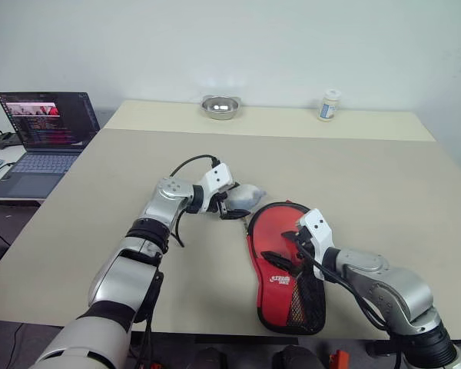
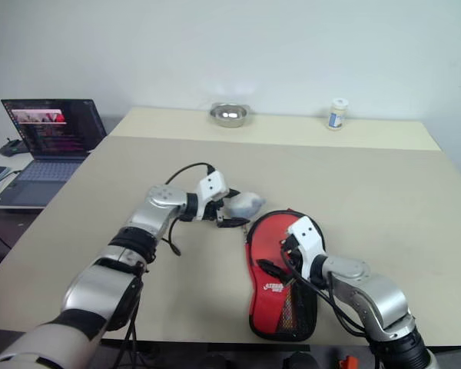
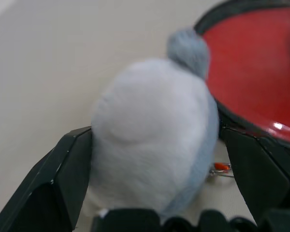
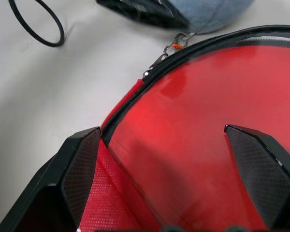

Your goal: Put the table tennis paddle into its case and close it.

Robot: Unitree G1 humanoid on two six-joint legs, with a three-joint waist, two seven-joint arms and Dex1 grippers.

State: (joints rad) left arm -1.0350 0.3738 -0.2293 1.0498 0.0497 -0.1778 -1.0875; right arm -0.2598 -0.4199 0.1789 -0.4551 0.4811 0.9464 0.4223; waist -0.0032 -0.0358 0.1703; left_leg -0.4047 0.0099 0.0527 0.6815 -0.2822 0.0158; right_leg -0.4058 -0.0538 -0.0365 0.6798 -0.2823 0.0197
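Note:
The case lies flat near the table's front edge, red side up, with its black mesh pocket and white logo toward me. At its round end the paddle's glossy red face shows inside the unzipped rim; the handle is hidden. A grey-white plush charm hangs from the zip pull at the case's far left rim. My left gripper is open, with the charm sitting between its fingers. My right gripper hovers open over the red face, holding nothing.
An open laptop sits on a side desk at the far left. A metal bowl and a small white bottle stand along the back of the table. A black cable loop runs by my left wrist.

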